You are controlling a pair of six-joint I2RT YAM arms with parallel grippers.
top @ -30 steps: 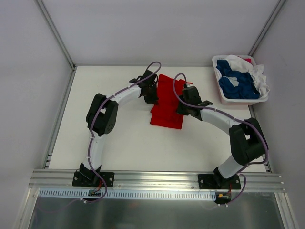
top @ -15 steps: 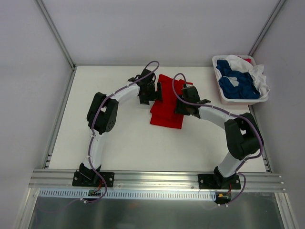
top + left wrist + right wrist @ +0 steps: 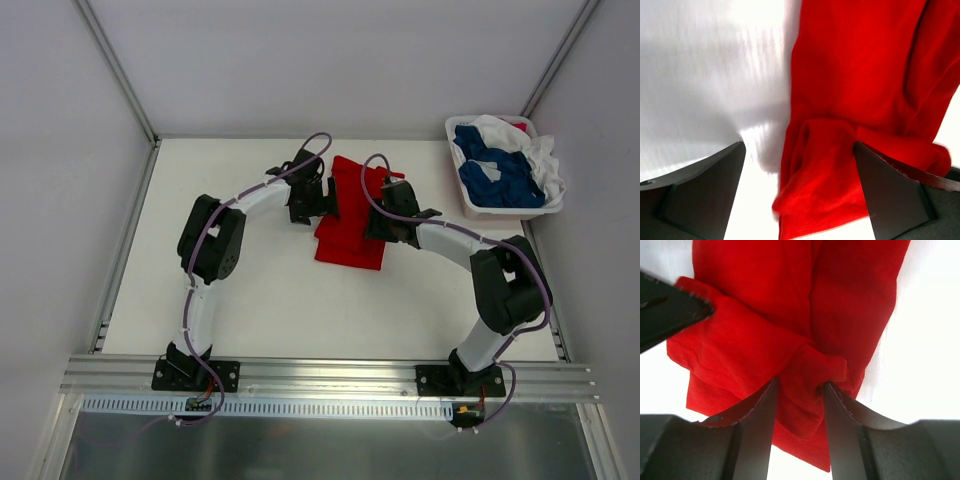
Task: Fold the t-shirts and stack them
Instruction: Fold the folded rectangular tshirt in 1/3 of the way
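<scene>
cloth of the red t-shirt (image 3: 347, 235) lies folded in a long strip near the middle of the worktop (image 3: 270, 290), a little toward 12 o'clock, running from 12 to 6. we see the left end effector (image 3: 322, 196) at the strip's 10 o'clock edge and the right end effector (image 3: 378, 222) at its 3 o'clock edge, so the shirt sits between the two.

in the left wrist view the left end effector (image 3: 800, 145) stands wide. its two dark fingers (image 3: 705, 192) are far apart at 7 and 5 o'clock. the shirt (image 3: 860, 75) lies flat on the worktop between and beyond them, with a rumpled fold near the right-hand finger; the left-hand finger has bare worktop beside it.

in the right wrist view the right end effector (image 3: 801, 384) is part-way apart. a bunched fold of the shirt (image 3: 755, 300) fills the gap and touches both inner faces. we cannot tell whether it is pinched or only resting there.

at the worktop's 2 o'clock corner a white basket (image 3: 480, 212) holds dark blue shirts (image 3: 500, 178) and a white shirt (image 3: 540, 160), well apart from both arms.
</scene>
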